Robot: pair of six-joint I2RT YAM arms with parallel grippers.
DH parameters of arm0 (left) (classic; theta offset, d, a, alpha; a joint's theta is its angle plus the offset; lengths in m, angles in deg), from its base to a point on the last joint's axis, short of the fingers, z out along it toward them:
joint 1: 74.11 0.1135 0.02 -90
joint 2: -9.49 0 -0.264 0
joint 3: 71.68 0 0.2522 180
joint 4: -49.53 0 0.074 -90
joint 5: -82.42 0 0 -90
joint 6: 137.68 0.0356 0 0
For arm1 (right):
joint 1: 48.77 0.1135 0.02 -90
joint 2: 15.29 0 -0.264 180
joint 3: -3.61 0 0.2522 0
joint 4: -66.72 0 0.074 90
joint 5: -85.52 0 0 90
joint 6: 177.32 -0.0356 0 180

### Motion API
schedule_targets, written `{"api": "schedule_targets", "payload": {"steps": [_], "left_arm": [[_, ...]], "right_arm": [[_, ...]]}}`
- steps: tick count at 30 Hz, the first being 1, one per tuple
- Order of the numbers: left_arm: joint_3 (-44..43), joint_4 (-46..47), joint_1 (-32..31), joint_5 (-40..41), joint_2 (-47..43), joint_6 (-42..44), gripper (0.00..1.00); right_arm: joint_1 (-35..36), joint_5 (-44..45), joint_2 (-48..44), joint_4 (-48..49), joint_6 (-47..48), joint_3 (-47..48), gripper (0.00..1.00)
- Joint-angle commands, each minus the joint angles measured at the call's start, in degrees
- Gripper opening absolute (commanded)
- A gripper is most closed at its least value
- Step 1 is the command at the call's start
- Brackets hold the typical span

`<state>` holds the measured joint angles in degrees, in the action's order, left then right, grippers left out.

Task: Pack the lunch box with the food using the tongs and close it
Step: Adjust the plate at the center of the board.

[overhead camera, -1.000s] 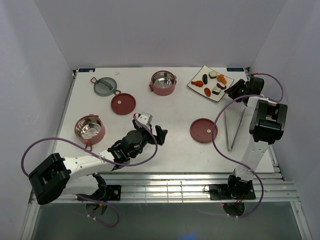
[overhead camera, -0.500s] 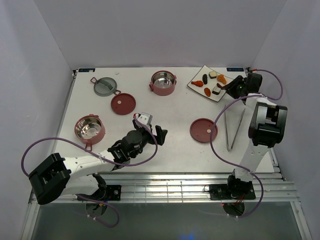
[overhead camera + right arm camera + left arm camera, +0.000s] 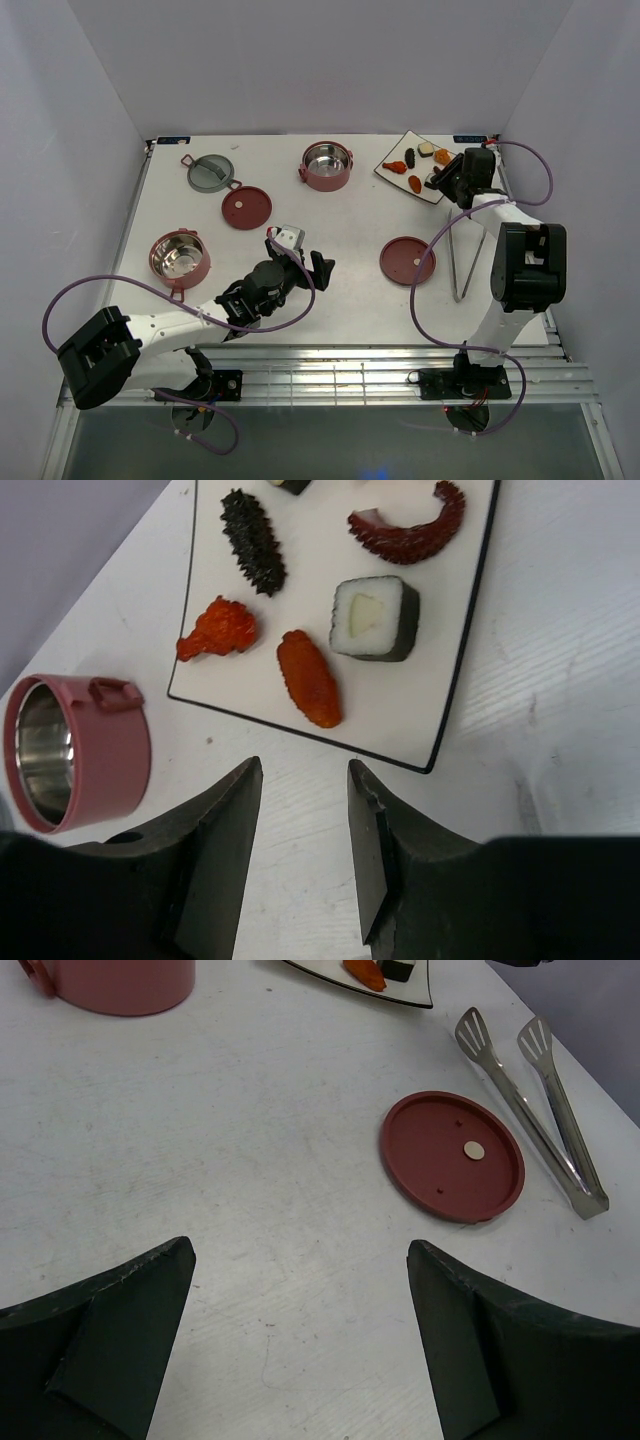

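The tongs [image 3: 462, 285] [image 3: 535, 1110] lie flat on the table at the right, held by nothing. The food sits on a white square plate [image 3: 400, 158] [image 3: 400, 705]: a sushi roll [image 3: 374, 618], orange pieces [image 3: 309, 677], a black piece [image 3: 253, 542] and a red tentacle [image 3: 410, 525]. One lunch box bowl [image 3: 327, 165] [image 3: 70, 750] stands at the back centre, another [image 3: 180, 258] at the left. My right gripper [image 3: 445, 182] [image 3: 303, 765] hovers open and empty at the plate's near edge. My left gripper [image 3: 300, 256] [image 3: 300, 1250] is wide open over bare table.
Two red disc lids [image 3: 247, 207] [image 3: 407, 260] [image 3: 452, 1155] lie flat on the table. The grey-green lid [image 3: 211, 171] rests at the back left. White walls close in the table on three sides. The right arm's cable loops above the tongs.
My right gripper has swung left from the table's back right corner to the plate's near edge. The tongs and my left arm have stayed put.
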<state>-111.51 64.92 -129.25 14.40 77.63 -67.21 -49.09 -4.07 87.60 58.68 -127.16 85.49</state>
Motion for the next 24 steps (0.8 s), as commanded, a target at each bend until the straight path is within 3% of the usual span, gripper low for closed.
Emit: {"api": "schedule_targets", "payload": {"steps": [1, 9, 24], "left_arm": [[-0.3, 1.0, 0.0, -0.4, -2.0, 0.0, 0.98], [0.0, 1.0, 0.0, -0.6, -2.5, -0.2, 0.98], [0.1, 1.0, 0.0, -0.4, -2.7, -0.3, 0.98]], "right_arm": [[-0.3, 7.1, -3.0, -0.5, 3.3, -0.4, 0.46], [0.1, 6.2, -2.0, 0.2, -1.9, -2.2, 0.46], [6.2, 17.4, 5.0, -3.5, -13.5, -0.3, 0.49]]}}
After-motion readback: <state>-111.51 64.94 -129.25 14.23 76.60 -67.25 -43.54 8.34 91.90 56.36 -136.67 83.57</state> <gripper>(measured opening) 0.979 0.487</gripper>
